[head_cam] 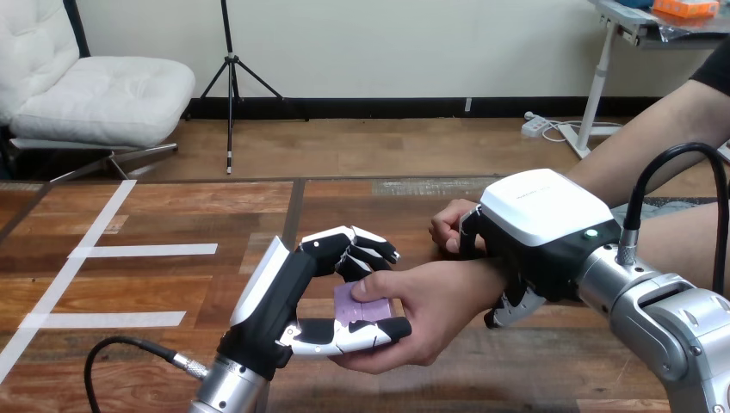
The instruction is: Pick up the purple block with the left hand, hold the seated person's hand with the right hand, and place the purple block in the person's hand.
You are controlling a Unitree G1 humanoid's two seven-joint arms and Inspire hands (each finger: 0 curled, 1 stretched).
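Observation:
The purple block [358, 304] lies in the palm of the person's hand [419, 303], which reaches in from the right with its thumb resting on the block's top. My left hand [297, 288] is beside it on the left, its fingers curled over the block's far edge and its thumb lying across the near edge. My right hand [538, 225] sits over the person's wrist [479, 284], fingers curled round it from above and below. The person's other hand [450, 229] rests on the table just behind, partly hidden by my right hand.
The wooden table [172, 284] has white tape strips [142, 250] on its left part. The person's forearm [654, 129] crosses the right side of the view above my right arm [663, 310].

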